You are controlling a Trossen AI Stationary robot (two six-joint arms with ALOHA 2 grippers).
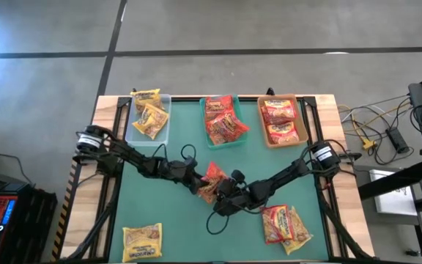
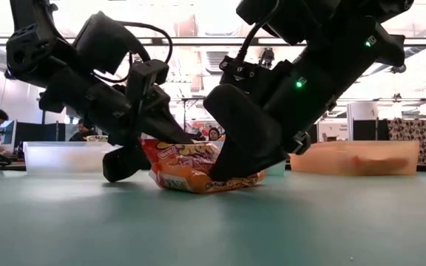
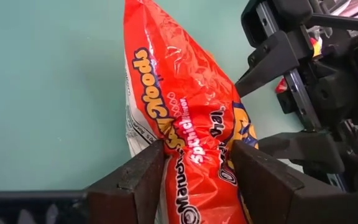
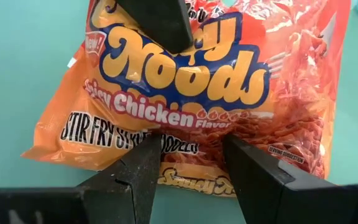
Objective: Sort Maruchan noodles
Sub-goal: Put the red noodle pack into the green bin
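Orange packet mid-frame: light, crinkly, slippery. Left hand pinching edge; right hand straddling it, grip unclear.

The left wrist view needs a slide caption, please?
Left gripper clamps an orange-red noodle packet above the teal mat.

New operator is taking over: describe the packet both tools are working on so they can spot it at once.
On the green mat, look mid-table where the two arms meet. The orange-red packet lies between the left tool and right tool, both around its edges; it alone is outside the trays and pinched.
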